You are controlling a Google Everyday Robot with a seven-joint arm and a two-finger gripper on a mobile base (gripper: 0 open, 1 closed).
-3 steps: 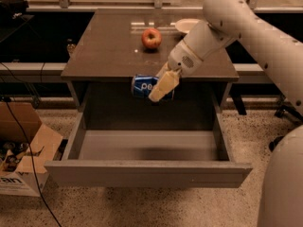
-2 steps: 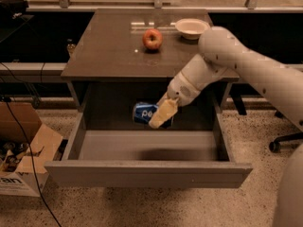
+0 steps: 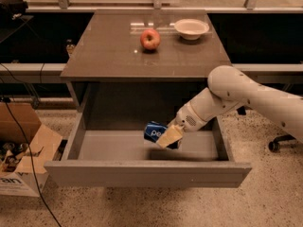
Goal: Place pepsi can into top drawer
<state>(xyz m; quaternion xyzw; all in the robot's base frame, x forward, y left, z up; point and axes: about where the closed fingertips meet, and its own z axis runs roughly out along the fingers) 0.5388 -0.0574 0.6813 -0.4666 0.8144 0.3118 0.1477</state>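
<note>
Gripper (image 3: 168, 137) opening around one pepsi can (image 3: 153, 131) inside one open top drawer (image 3: 142, 173), seemingly off its floor.

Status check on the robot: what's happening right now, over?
Gripper opening around pepsi can, low inside open top drawer. Can being released. Apple and bowl sit on cabinet top, out of the way.
</note>
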